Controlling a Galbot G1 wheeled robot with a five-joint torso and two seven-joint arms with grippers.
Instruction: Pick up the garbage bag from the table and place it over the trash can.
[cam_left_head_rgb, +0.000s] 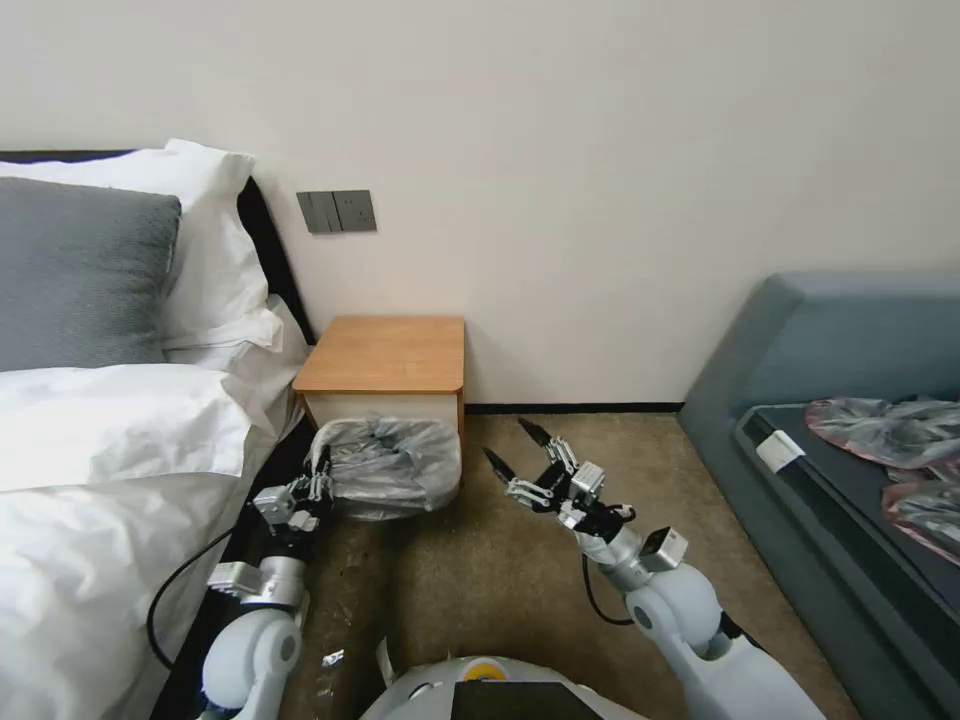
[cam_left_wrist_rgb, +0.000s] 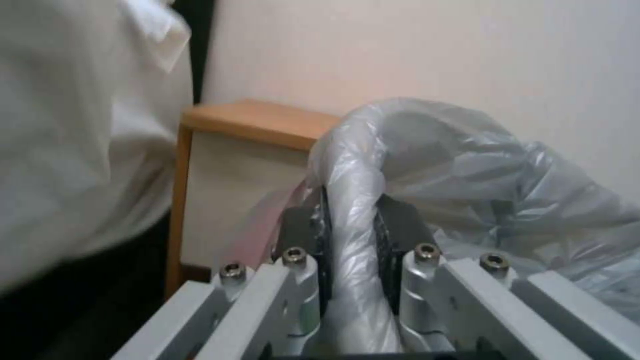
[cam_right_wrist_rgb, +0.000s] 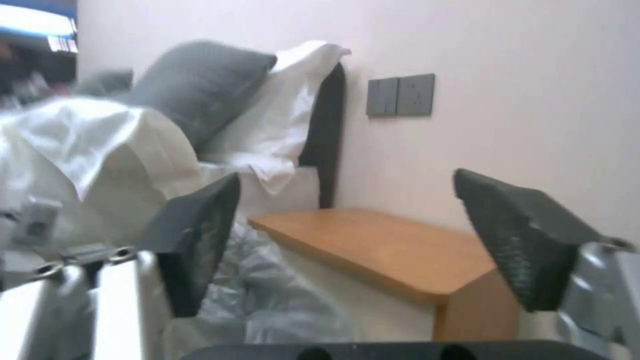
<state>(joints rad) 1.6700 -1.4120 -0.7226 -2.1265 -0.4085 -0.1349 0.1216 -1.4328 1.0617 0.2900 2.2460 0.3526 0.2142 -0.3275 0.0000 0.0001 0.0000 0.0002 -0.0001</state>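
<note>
The garbage bag (cam_left_head_rgb: 390, 465), wrinkled grey-silver plastic, is spread over the trash can on the carpet in front of the table (cam_left_head_rgb: 385, 355). The plastic hides the can's own surface. My left gripper (cam_left_head_rgb: 322, 470) is at the bag's left side. In the left wrist view the left gripper (cam_left_wrist_rgb: 351, 220) is shut on a rounded, bag-covered edge, with a strip of pink rim beside it. My right gripper (cam_left_head_rgb: 508, 441) hovers open just right of the bag, holding nothing. In the right wrist view its fingers (cam_right_wrist_rgb: 200, 235) frame the bag (cam_right_wrist_rgb: 267, 300) and the wooden table top (cam_right_wrist_rgb: 380, 245).
A bed with white bedding (cam_left_head_rgb: 100, 450) and a grey pillow (cam_left_head_rgb: 80, 270) presses close on the left, beside my left arm. A blue-grey sofa (cam_left_head_rgb: 800, 400) on the right carries other plastic bags (cam_left_head_rgb: 880, 430). Open carpet (cam_left_head_rgb: 480, 590) lies between my arms.
</note>
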